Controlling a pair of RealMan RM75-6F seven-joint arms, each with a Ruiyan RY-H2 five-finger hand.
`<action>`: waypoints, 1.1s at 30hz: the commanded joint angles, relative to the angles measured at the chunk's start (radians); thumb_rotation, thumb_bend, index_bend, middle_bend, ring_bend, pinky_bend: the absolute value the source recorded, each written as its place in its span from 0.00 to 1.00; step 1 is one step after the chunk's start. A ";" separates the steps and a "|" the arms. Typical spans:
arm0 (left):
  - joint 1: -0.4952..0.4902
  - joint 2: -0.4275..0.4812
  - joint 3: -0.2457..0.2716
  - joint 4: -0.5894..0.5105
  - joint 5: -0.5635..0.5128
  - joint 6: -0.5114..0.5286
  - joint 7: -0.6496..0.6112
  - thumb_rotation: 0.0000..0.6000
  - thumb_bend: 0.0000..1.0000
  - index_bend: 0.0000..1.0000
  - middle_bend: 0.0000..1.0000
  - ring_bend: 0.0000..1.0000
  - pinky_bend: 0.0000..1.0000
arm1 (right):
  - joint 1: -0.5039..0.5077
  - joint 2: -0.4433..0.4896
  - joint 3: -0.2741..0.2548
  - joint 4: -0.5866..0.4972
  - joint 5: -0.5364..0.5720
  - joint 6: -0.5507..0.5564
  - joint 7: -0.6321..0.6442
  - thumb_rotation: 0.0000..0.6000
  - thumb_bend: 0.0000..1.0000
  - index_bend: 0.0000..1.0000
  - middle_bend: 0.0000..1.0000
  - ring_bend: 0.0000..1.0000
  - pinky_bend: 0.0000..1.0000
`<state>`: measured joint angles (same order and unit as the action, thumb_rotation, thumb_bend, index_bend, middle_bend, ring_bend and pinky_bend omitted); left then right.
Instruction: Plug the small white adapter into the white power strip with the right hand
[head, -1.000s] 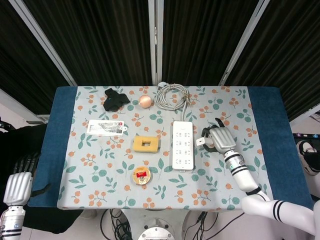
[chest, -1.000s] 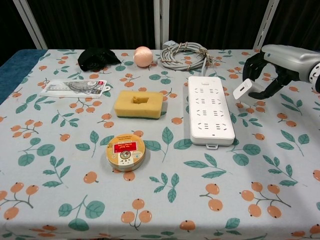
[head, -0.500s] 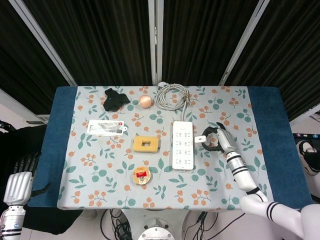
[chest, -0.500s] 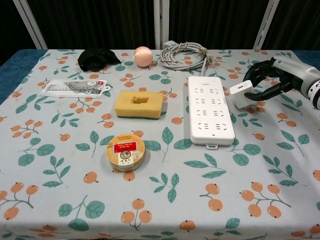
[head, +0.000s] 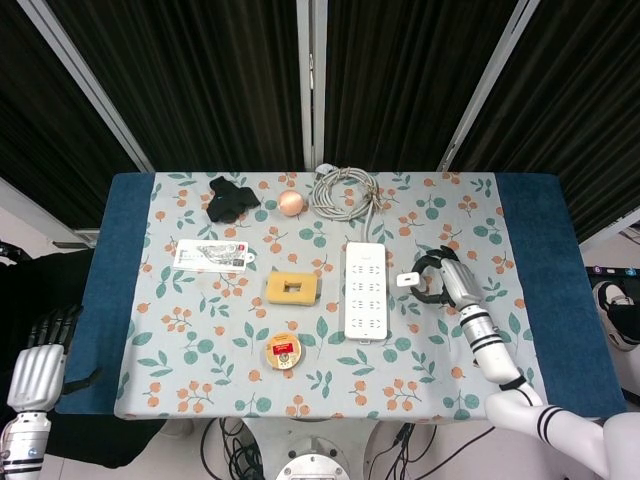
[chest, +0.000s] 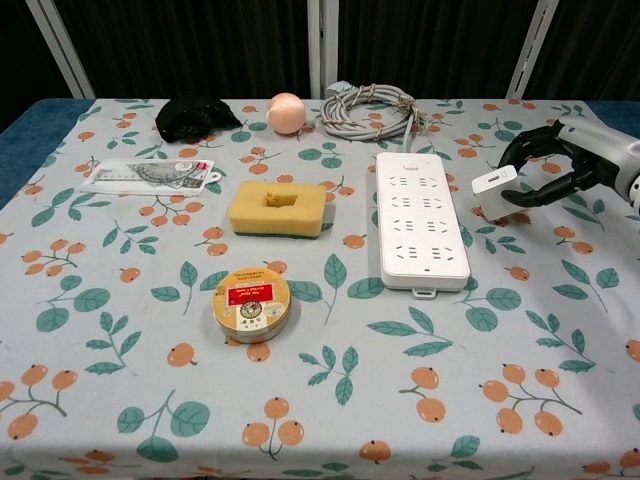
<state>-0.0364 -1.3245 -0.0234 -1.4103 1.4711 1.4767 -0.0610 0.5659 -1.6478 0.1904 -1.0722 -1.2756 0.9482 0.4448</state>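
The white power strip (head: 366, 290) (chest: 420, 220) lies flat at mid-table with its sockets facing up. Just to its right, my right hand (head: 447, 281) (chest: 562, 166) pinches the small white adapter (head: 407, 280) (chest: 495, 189) between its curled fingertips. The adapter hangs low beside the strip's right edge, a short gap away from it; I cannot tell whether it touches the cloth. My left hand (head: 36, 372) hangs off the table's near left corner, holding nothing, with its fingers stretched out.
A yellow sponge (chest: 277, 207) and a round tin (chest: 250, 300) lie left of the strip. At the far edge are a coiled grey cable (chest: 370, 108), a peach ball (chest: 286, 112) and a black cloth (chest: 195, 112). A packaged card (chest: 150, 175) lies left.
My right hand has turned and come down with the adapter, then shifted slightly right, away from the strip. The left hand has not moved.
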 joint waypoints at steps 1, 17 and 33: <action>0.000 0.000 0.000 0.000 0.001 0.000 0.000 1.00 0.14 0.06 0.03 0.00 0.00 | -0.009 0.010 -0.003 0.000 0.001 0.004 -0.012 1.00 0.36 0.66 0.42 0.13 0.00; -0.004 0.002 0.000 -0.008 0.000 -0.005 0.007 1.00 0.14 0.06 0.03 0.00 0.00 | -0.033 0.022 -0.011 0.025 0.011 0.004 -0.089 1.00 0.34 0.57 0.41 0.12 0.00; -0.005 0.003 0.001 -0.009 -0.001 -0.006 0.007 1.00 0.14 0.06 0.03 0.00 0.00 | -0.030 0.057 -0.006 -0.027 0.034 -0.028 -0.180 1.00 0.33 0.38 0.37 0.11 0.00</action>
<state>-0.0413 -1.3211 -0.0225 -1.4197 1.4700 1.4707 -0.0538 0.5361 -1.5925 0.1840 -1.0980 -1.2426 0.9213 0.2665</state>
